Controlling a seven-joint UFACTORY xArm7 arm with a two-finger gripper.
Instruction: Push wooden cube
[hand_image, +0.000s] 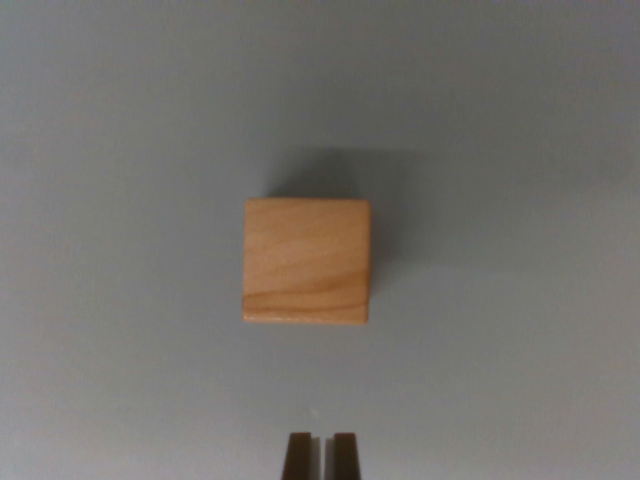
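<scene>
The cube (307, 260) sits near the middle of the wrist view, resting flat on a plain grey table (120, 380). Its top face is a light, warm wood with grain lines running mostly across it, and a darker curved band of grain shows near its lower left corner. Its edges line up roughly square with the picture. A soft shadow spreads from the cube toward the top and the wrist view's right, darkest just beyond its far edge. The gripper (321, 455) shows only as two dark fingertips (298, 455) at the bottom edge of the picture, on either side of the centre line and below the cube. The two tips stand side by side with only a thin pale slit between them, so the claw is clenched with nothing held in it. A clear strip of bare table lies between the fingertips and the cube's near edge, so the two are apart and not touching. The tips line up roughly with the cube's middle, slightly toward its right half. The table around the cube is even in tone.
</scene>
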